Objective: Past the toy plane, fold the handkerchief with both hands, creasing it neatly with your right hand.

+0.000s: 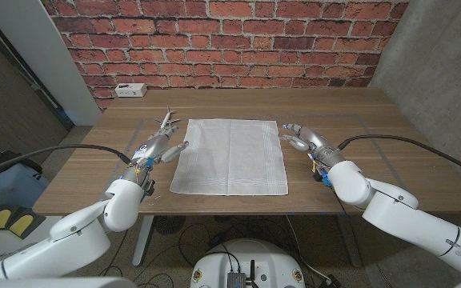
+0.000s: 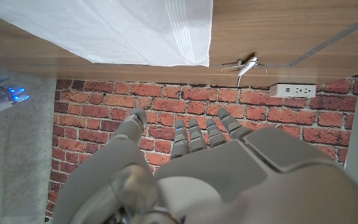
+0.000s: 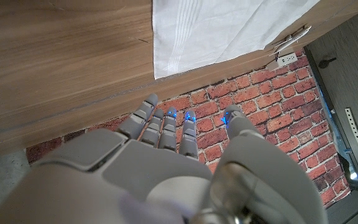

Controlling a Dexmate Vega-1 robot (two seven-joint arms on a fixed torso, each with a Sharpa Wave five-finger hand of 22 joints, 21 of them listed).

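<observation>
A white handkerchief (image 1: pixel 230 157) lies spread open and flat in the middle of the wooden surface (image 1: pixel 390 152), its near edge close to the surface's front edge and faint fold lines crossing it. No container stands on the surface. The toy plane (image 1: pixel 166 122) sits just beyond the handkerchief's far left corner, small and pale, not touching the cloth.

The left robot hand (image 1: pixel 160 149) hovers just beside the handkerchief's left edge, fingers apart and holding nothing, fingertips pointing toward the cloth. The right robot hand (image 1: pixel 301 138) hangs near the handkerchief's far right corner, fingers likewise spread and empty; no fingertip touches the cloth.

Bare wood runs along both sides of the handkerchief, wider on the right, and a broad band lies open behind it up to the brick wall (image 1: pixel 238 40). A white power strip (image 1: pixel 130 90) rests at the far left edge against the wall, well apart from the plane.
</observation>
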